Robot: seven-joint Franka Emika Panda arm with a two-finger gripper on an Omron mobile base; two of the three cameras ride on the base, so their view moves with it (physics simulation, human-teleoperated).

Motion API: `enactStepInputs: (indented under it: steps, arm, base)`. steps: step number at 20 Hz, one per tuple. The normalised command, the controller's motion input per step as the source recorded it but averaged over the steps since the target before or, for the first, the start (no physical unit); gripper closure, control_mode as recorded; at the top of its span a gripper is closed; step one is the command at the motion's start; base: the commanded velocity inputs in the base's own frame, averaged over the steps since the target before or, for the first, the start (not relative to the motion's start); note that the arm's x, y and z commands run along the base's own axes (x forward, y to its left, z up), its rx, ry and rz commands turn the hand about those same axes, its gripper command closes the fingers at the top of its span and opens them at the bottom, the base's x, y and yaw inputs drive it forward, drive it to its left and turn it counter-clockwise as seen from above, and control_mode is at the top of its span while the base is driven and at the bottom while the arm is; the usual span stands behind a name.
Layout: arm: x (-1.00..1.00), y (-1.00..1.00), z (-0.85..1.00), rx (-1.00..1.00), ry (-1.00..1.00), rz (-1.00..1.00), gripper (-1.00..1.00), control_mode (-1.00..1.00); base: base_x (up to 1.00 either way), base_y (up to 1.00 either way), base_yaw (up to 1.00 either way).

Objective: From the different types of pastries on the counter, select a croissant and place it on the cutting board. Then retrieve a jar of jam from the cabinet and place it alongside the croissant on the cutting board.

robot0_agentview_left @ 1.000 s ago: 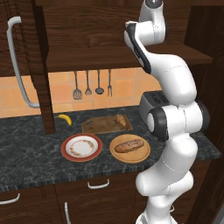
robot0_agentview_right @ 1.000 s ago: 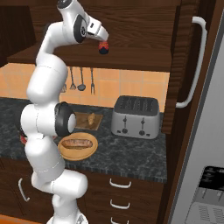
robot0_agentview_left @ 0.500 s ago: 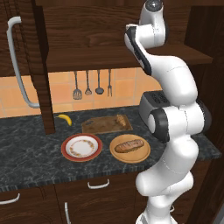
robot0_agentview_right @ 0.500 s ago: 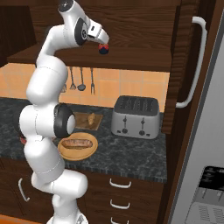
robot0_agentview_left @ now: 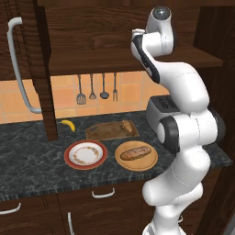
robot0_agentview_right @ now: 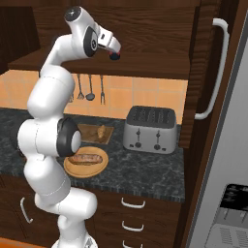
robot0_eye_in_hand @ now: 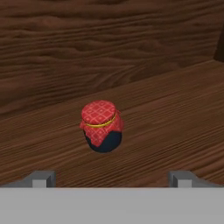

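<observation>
Jam jar (robot0_eye_in_hand: pixel 102 127) stands upright on the cabinet shelf (robot0_eye_in_hand: pixel 175 118), ahead of the wide-spread gripper (robot0_eye_in_hand: pixel 112 178), untouched.

The cabinet (robot0_eye_in_hand: pixel 131 52) is dark matt wood with clear grain; the jar of jam (robot0_eye_in_hand: pixel 102 127) has a red checked cloth lid.

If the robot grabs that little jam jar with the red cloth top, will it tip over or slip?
The jam jar looks squat with a rounded dark body, so it probably won't tip easily on the cabinet shelf. Its smooth body may be slippery, and the floppy red cloth cover likely gives little to hold. The gripper stands open and wide short of it, so a grip low on the body seems safest.
</observation>
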Motion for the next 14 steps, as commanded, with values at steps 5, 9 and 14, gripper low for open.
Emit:
enactStepInputs:
  steps: [5, 9, 14]
  arm:
    - [0.09, 0.00, -0.04, 0.00, 0.00, 0.00, -1.00, -1.00]
    - [0.10, 0.00, 0.00, 0.00, 0.00, 0.00, -1.00, -1.00]
    - [0.10, 0.00, -0.04, 0.00, 0.00, 0.00, -1.00, -1.00]
  base:
    - [0.00, 0.00, 0.00]
    - [0.00, 0.00, 0.00]
    - [0.00, 0.00, 0.00]
